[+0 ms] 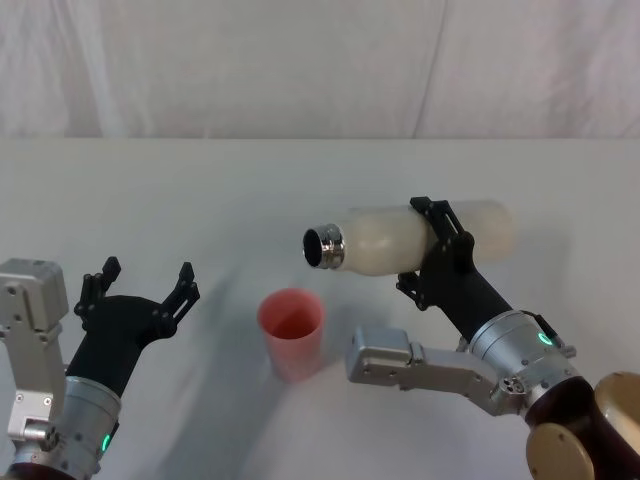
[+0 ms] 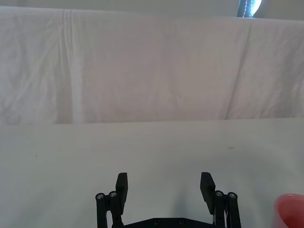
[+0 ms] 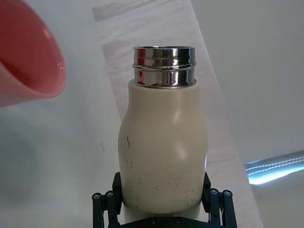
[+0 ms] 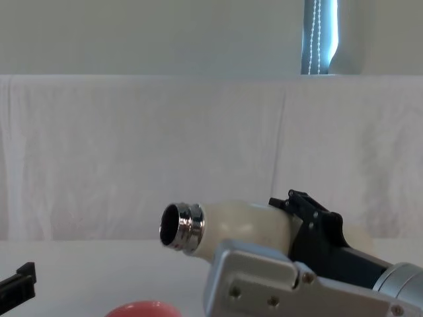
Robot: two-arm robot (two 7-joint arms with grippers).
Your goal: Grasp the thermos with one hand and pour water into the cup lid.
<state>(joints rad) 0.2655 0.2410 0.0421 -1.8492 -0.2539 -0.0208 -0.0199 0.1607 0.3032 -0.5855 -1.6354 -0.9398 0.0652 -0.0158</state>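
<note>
Head view has the right end effector clamped round the thermos, lying nearly level, mouth above and just beyond the cup lid. Left end effector is spread wide, idle. I'd tip slowly, spout centred over the rim.

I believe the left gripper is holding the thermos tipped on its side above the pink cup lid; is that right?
Not quite: the right gripper holds the thermos tipped sideways near the cup lid, as the head view shows. The left gripper is open and empty.

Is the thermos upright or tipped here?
Tipped: the thermos lies roughly level in the right gripper, steel neck toward the cup lid.
</note>
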